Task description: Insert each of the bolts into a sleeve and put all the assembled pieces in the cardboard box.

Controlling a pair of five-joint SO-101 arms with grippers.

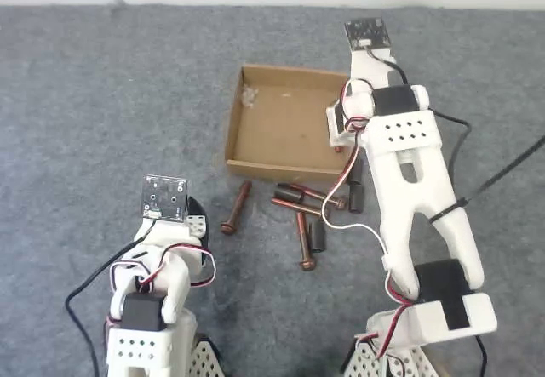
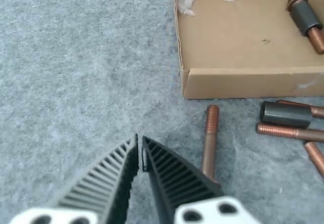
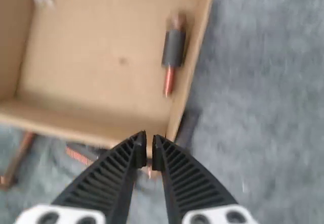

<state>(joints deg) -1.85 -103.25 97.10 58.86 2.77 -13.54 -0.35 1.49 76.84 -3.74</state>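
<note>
On the grey table (image 1: pixel 102 96), toward 12 o'clock from the middle in the high view: the cardboard box (image 1: pixel 281 130) (image 2: pixel 238 37) (image 3: pixel 101 57), open at the top. Inside, close along its 3 o'clock wall: one assembled piece (image 2: pixel 304 19) (image 3: pixel 173 47), dark sleeve around a copper bolt, bare threaded end pointing roughly toward 6 o'clock. In the 11 o'clock corner of the box: a tuft of white fluff (image 1: pixel 249 96) (image 2: pixel 186 1).

Outside the box, on the table at its 6 o'clock side: loose parts.
- Toward 7 o'clock, a lone bolt (image 1: pixel 236 207) (image 2: pixel 210 140), bare, apart from the rest.
- At 6 o'clock, a cluster of crossed bolts (image 1: pixel 306 198) (image 2: pixel 288 132), a loose, empty dark sleeve lying against them.
- Below the cluster, a lower bolt (image 1: pixel 305 239), with a loose sleeve (image 1: pixel 318 235) just beside it at 3 o'clock.
- At 5 o'clock of the box, near the right arm (image 1: pixel 409 164), a third sleeve (image 1: pixel 354 197).

Left end effector (image 2: pixel 140 143): low over the table at 7 o'clock of the box, just beside the lone bolt, fingers drawn almost together with only a slit between, gripping nothing.

Right end effector (image 3: pixel 149 138): above the box's 6 o'clock wall near the 5 o'clock corner, fingers likewise drawn close, pinching nothing.

Left arm (image 1: pixel 157 283) folded at 7 o'clock of the table.
</note>
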